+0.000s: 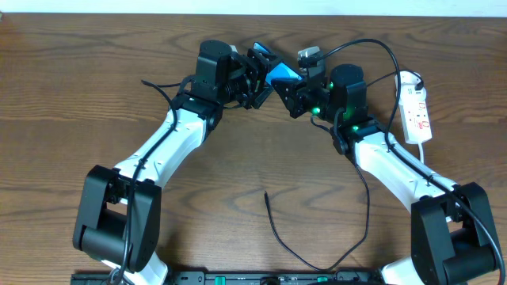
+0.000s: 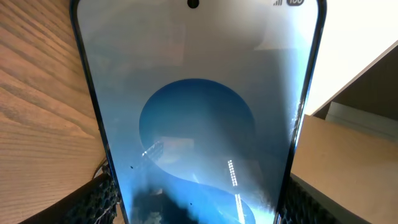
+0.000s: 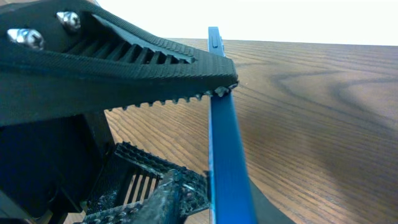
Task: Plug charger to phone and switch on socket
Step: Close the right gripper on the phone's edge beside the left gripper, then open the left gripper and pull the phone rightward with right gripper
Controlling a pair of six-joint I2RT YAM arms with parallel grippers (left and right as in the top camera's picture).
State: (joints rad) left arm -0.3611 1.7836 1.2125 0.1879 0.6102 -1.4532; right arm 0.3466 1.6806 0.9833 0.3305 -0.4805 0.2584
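The phone [image 1: 282,75], blue screen lit, is held up off the table at the back centre between both grippers. My left gripper [image 1: 257,79] is shut on its long edges; the screen fills the left wrist view [image 2: 199,112] with my left gripper's [image 2: 199,208] fingers at either side. My right gripper [image 1: 298,93] straddles the phone, seen edge-on in the right wrist view [image 3: 227,155], and my right gripper [image 3: 233,202] has a pad pressed against it. The charger [image 1: 317,265] lies on the table, its plug tip [image 1: 266,195] loose at front centre. The socket [image 1: 417,107] lies at far right.
A black cord sits at the socket's far end. A small grey camera is mounted on the right gripper. Black arm cables [image 1: 154,85] arc over the right arm [image 1: 372,43] and beside the left arm. The wood table edge runs along the back.
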